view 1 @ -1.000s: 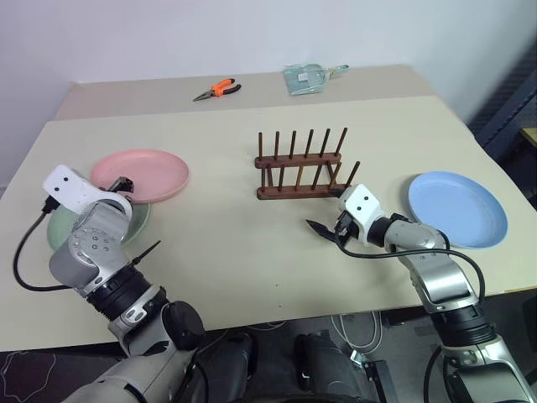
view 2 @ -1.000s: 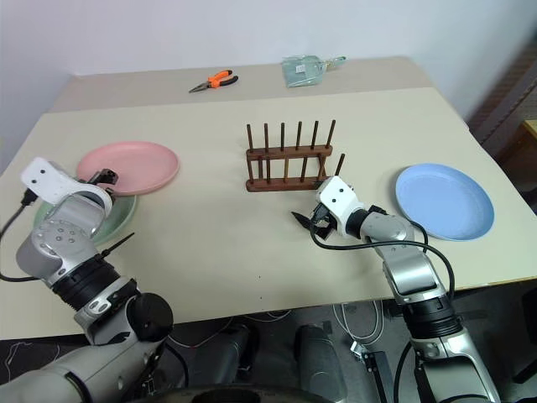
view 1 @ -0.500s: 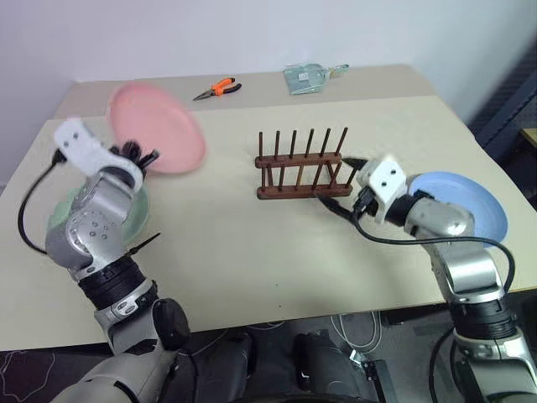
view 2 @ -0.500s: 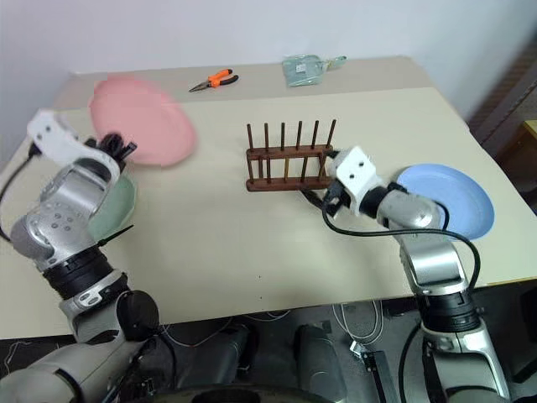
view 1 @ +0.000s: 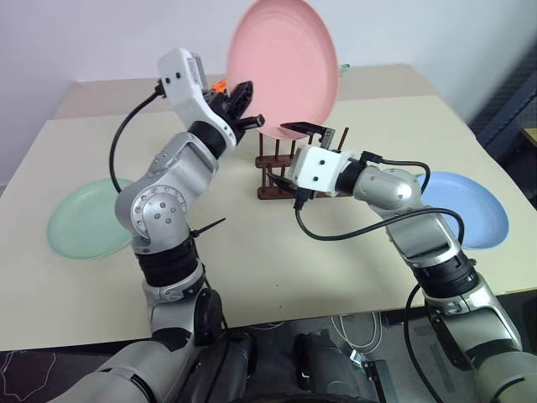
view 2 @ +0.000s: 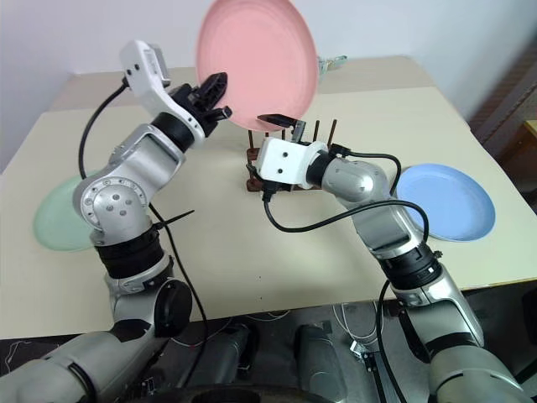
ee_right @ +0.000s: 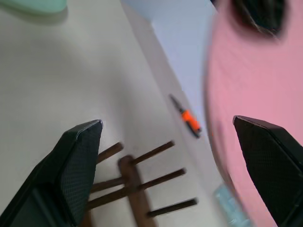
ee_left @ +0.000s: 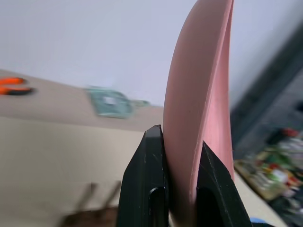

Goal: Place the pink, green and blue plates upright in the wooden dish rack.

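My left gripper [view 1: 250,105] is shut on the rim of the pink plate [view 1: 284,67], which it holds almost upright, high above the wooden dish rack [view 1: 281,183]. In the left wrist view the plate's edge [ee_left: 199,118] sits clamped between both fingers [ee_left: 151,189]. My right gripper [ee_right: 168,122] is open, raised beside the rack and just below the pink plate's lower rim, and it partly hides the rack. The green plate [view 1: 84,227] lies flat at the table's left. At the right lies the blue plate [view 1: 470,210], also flat.
Orange pliers [ee_right: 189,120] and a green packet [ee_left: 111,101] lie near the table's far edge. The rack stands mid-table, with bare tabletop [view 1: 252,252] in front of it. The near table edge runs beneath both arms.
My left gripper has shut on the pink plate, lifted it off the green plate and swung it up and to the right over the rack. My right gripper rose and moved left, under the plate.
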`<state>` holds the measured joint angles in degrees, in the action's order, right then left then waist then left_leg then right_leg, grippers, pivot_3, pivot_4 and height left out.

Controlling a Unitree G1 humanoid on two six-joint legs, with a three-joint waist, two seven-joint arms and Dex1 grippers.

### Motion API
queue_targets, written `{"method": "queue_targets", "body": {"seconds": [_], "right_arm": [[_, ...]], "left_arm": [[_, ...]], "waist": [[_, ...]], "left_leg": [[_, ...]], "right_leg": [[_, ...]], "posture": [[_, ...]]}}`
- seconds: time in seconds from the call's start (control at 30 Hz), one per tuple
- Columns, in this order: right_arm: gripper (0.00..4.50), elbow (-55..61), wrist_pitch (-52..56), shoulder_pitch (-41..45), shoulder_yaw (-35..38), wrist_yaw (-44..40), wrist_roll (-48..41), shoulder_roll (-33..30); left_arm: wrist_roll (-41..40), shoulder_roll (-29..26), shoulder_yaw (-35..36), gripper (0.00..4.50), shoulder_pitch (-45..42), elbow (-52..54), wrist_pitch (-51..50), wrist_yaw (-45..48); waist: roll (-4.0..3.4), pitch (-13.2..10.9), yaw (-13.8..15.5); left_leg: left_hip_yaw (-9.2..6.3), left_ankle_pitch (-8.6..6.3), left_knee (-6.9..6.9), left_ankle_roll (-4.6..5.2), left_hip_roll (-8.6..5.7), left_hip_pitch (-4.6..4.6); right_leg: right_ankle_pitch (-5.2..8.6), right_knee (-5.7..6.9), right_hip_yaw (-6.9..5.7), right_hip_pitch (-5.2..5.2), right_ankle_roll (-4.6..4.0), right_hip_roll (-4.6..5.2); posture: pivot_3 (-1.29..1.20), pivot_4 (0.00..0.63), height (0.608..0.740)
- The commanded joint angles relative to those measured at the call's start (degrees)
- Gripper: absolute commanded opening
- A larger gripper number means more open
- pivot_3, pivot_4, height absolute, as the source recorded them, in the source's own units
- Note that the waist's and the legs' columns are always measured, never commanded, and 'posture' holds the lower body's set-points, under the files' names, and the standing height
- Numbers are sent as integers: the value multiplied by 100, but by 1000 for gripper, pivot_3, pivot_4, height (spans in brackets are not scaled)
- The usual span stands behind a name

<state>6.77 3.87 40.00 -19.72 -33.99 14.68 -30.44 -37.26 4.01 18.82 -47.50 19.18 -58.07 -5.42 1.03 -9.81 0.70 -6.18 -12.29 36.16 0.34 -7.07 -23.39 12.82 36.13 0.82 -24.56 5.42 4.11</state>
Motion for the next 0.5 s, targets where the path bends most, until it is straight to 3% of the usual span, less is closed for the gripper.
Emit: {"method": "queue_targets", "body": {"seconds": [0.03,0.07,0.17,0.33,0.4,0.5], "right_arm": [[4500,-377,-531,267,-65,597,847,-64],[4500,-457,-605,280,-62,686,978,-59],[3630,-615,-687,282,1,962,1336,-43],[1060,-705,-785,213,39,1215,1723,-40],[202,-723,-842,193,40,1288,1836,-31],[0,-734,-911,154,41,1373,1997,-25]], "left_arm": [[-340,164,18,15,39,190,-91,-191],[-402,202,36,15,53,187,-120,-240],[-512,229,0,0,150,213,-196,-299],[-696,171,-51,0,263,213,-351,-292],[-764,159,-83,833,302,212,-369,-251],[-849,229,-43,2321,300,220,-160,-242]], "waist": [[0,0,-4],[0,0,0],[0,0,3],[0,0,-3],[0,0,2],[0,0,7]], "left_leg": [[1,1,0,0,0,0],[1,3,-1,-2,0,0],[1,4,-2,-2,0,0],[1,5,-2,-3,0,0],[1,5,-2,-3,0,1],[1,5,-1,-3,-1,1]], "right_leg": [[0,1,1,-1,0,0],[0,2,2,-3,0,-1],[0,1,3,-2,-1,-2],[0,2,4,-3,-1,-4],[0,2,4,-3,-1,-4],[0,1,5,-1,-1,-3]], "posture": [[0,150,729],[0,150,729],[0,150,729],[0,150,729],[0,150,729],[0,150,729]]}}
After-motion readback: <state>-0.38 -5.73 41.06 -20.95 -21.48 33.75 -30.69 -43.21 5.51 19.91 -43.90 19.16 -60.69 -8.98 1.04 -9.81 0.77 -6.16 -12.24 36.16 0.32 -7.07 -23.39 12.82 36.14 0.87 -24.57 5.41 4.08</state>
